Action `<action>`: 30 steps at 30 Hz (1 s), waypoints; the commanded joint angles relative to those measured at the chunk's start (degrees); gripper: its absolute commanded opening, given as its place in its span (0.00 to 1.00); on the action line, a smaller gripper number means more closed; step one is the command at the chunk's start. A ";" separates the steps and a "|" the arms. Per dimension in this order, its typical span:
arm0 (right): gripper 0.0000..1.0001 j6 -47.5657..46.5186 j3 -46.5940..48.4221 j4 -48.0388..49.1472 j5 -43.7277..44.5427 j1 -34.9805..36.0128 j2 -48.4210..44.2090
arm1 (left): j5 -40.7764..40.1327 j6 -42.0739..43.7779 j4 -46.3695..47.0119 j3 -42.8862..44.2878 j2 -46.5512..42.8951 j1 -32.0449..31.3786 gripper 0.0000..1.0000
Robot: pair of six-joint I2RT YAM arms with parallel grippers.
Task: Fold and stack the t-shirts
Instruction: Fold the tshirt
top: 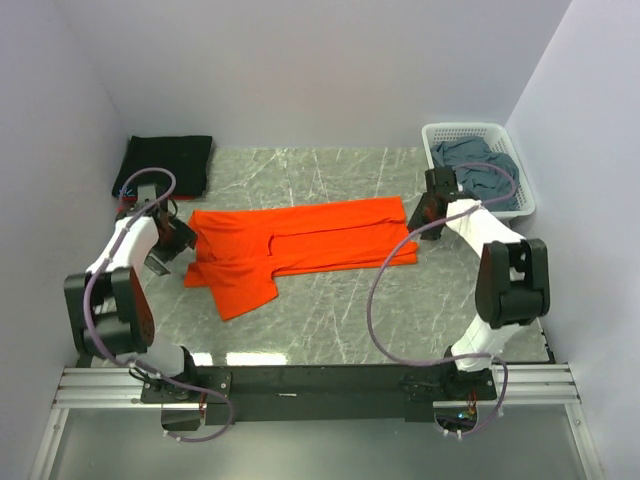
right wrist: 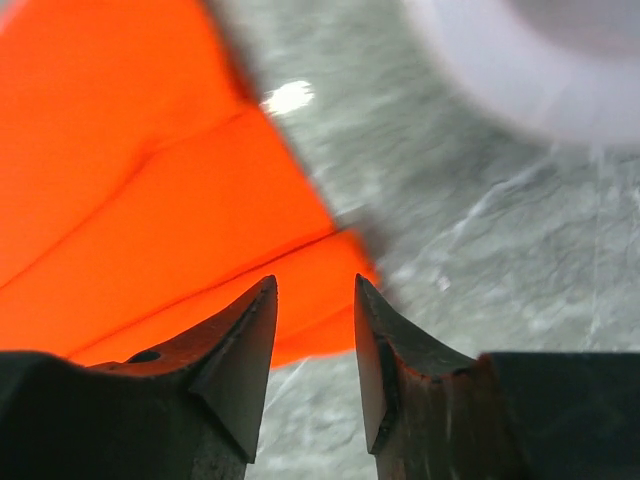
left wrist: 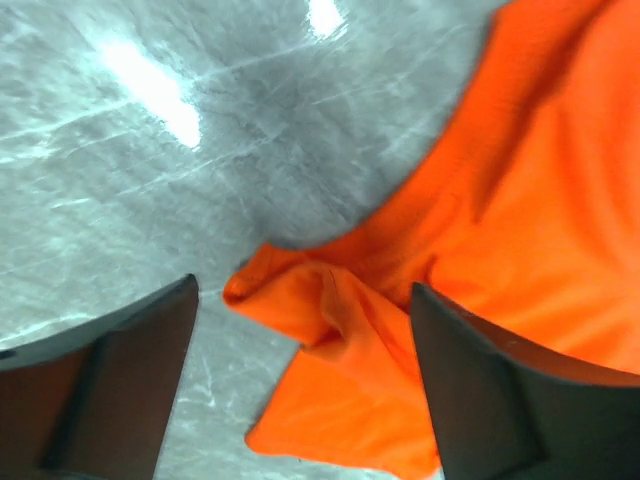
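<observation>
The orange t-shirt lies spread lengthwise across the middle of the marble table, partly folded. My left gripper is open at the shirt's left end; in the left wrist view its jaws stand wide apart over a bunched orange corner. My right gripper is open and empty just above the shirt's right end; the right wrist view shows the folded orange edge between and beyond its fingertips. The black t-shirt lies folded at the back left. The blue-grey t-shirt sits crumpled in the basket.
The white lattice basket stands at the back right corner, close beside my right arm; its rim shows blurred in the right wrist view. White walls enclose the table on the left, back and right.
</observation>
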 commanded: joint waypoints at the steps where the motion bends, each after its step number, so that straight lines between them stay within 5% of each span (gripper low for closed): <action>1: 0.45 -1.50 0.29 0.27 -1.16 2.14 -8.18 | -1.49 -0.02 -2.05 -0.28 -6.52 0.26 0.94; 7: 0.46 -1.76 -8.05 1.41 -3.18 7.32 -20.31 | 1.32 -1.16 -3.64 -8.45 -17.59 -3.42 0.93; 14: 0.47 0.43 -18.34 2.64 -5.28 13.13 -31.56 | 5.80 -8.72 -1.45 -20.22 -24.99 -17.49 0.75; 19: 0.47 0.70 -23.26 2.20 -6.17 13.75 -36.40 | 6.59 -11.36 3.03 -23.48 -20.97 -21.44 0.60; 27: 0.47 0.70 -25.47 1.15 -5.99 13.92 -39.04 | 7.74 -12.77 7.08 -24.98 -11.99 -24.00 0.57; 30: 0.47 0.96 -26.26 1.67 -6.08 13.75 -38.78 | 6.86 -13.38 6.82 -25.25 -10.23 -24.53 0.43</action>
